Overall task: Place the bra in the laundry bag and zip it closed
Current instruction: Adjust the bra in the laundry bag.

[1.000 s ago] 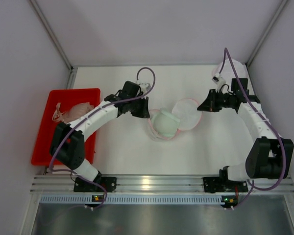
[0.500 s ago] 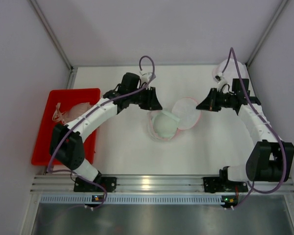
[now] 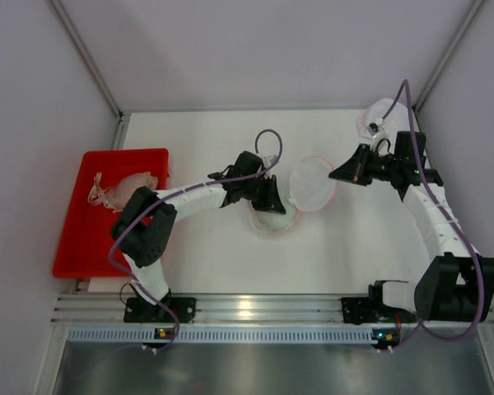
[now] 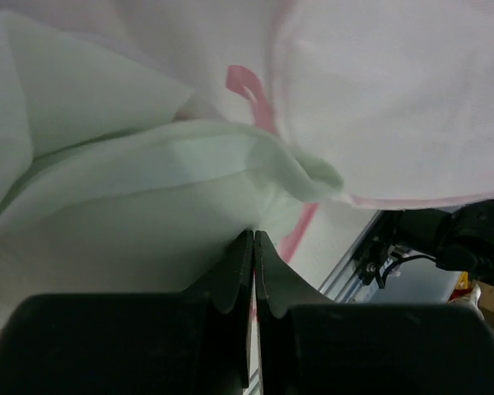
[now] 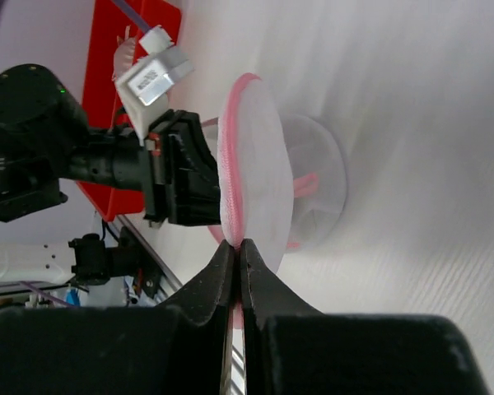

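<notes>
well left of the laundry bag (image 3: 313, 183), a red tray (image 3: 74, 239) holds a pink garment (image 3: 123, 188). the left gripper (image 4: 253, 239), claw pinched closed on nothing, touches the pale green bra (image 4: 148, 206) lying in the bag. at the bag's right, the right gripper (image 5: 237, 245) clamps its raised pink rim.

A: How much of the bra (image 4: 107, 206) shows from above?
B: A good part; the left tool (image 3: 273, 200) covers only its upper part inside the laundry bag (image 3: 314, 183).
A: And close up?
B: It runs off the left wrist view's left and top edges, soft with blur. The pinkish cloth (image 3: 119, 189) in the red tray (image 3: 82, 239) is too small to name.
</notes>
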Action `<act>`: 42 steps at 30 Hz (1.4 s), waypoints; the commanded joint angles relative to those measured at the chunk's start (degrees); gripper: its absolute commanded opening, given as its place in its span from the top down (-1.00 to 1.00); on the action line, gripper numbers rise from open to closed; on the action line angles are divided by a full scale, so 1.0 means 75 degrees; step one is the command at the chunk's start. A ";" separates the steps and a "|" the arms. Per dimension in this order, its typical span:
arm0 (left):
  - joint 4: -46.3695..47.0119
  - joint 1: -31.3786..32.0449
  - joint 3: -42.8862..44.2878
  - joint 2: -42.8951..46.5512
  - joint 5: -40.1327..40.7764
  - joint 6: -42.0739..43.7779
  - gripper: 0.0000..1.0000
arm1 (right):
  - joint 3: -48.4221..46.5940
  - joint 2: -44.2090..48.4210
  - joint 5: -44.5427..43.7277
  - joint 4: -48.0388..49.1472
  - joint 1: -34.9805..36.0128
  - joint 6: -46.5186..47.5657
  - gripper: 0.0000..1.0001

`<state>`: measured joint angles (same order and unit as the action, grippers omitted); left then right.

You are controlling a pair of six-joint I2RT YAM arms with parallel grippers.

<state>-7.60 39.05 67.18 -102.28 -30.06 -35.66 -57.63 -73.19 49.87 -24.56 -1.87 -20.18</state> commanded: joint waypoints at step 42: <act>-0.0968 -0.0086 0.0993 -0.0131 0.2765 0.1673 0.50 | 0.0629 0.1567 0.0968 0.2078 -0.0067 -0.2265 1.00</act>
<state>-16.73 37.78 72.86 -102.08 -10.79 -21.04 -52.80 -62.61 55.64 -15.07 -2.15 -35.33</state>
